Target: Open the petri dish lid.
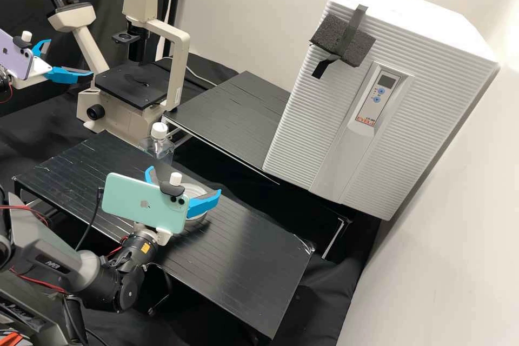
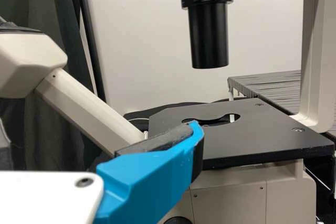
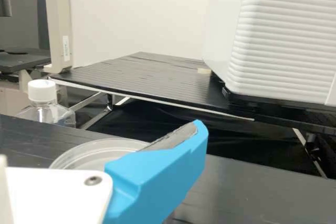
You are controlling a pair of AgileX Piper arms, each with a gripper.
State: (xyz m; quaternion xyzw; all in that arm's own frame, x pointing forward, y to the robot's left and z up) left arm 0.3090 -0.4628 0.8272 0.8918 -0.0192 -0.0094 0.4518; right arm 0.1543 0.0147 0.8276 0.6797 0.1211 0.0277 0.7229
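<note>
Petri dish: lay on the front black bench [image 1: 254, 259], close by the right gripper; contact could not be told.
Right gripper [image 1: 184, 180]: at the dish, fingers spread wide, nothing gripped.
Left gripper [image 1: 70, 57]: up beside the microscope [image 1: 180, 65], fingers well parted, nothing held.
Bottle [image 3: 42, 91]: white-capped, clear, stood between microscope and dish.
White ribbed cabinet [image 1: 303, 135]: stood on the rear black bench [image 1: 238, 113].

One petri dish [image 3: 79, 153], one capped bottle [image 1: 158, 143], one microscope [image 1: 130, 121] and one white cabinet [image 1: 303, 113] share the lab with two tables [image 1: 248, 248], two phones [image 1: 130, 200] and two grippers: one left gripper [image 1: 70, 57], one right gripper [image 1: 184, 180].
</note>
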